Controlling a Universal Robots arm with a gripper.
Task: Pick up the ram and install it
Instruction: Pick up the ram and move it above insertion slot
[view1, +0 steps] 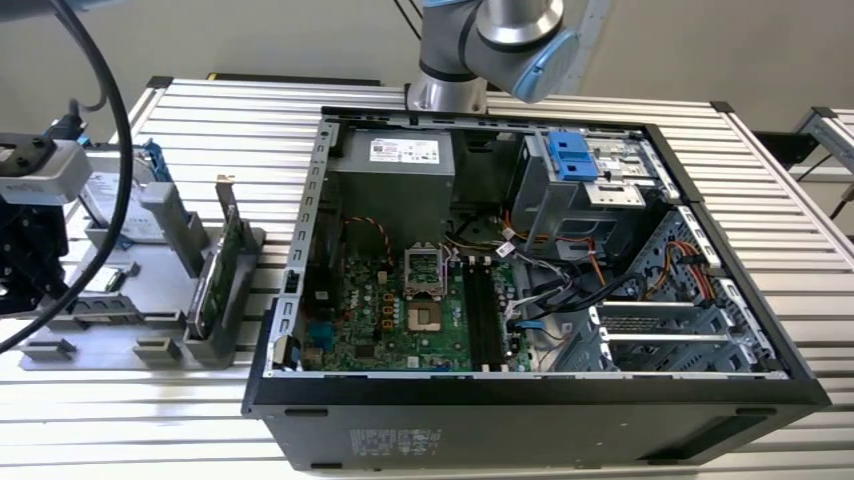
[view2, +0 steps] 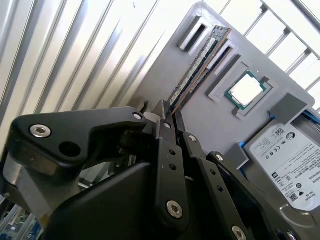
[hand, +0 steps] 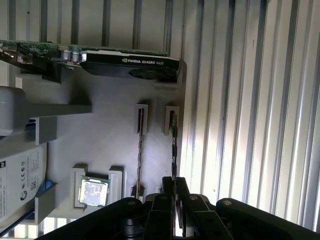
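We have the tool (hand: 174, 186) poised over the grey tray (hand: 110, 135) on the slatted counter (hand: 250, 100). The ram (hand: 173, 145) is held on its edge in the tool, clear of the tray's outer pair of cradles, running straight away from the tool's tip, with its nearer stretch hidden behind the tool. The tool is clamped on the board. A second stick (hand: 140, 145) stands parallel just beside the ram, on the side away from the tray's edge, and a processor (hand: 93, 192) lies further off that way; the graphics card (hand: 125, 62) stands beyond the ram's far end. The open computer case (view1: 534, 400), with the black slots (view1: 483, 310) on its board, is well apart from the tool in the exterior view. For the install to go well, we judge the tool should be square to the thin board, holding it by its flat faces, since any twist could wedge it in the slot; we also want no contact with the neighbouring stick, and a grip gentle enough not to bend the board
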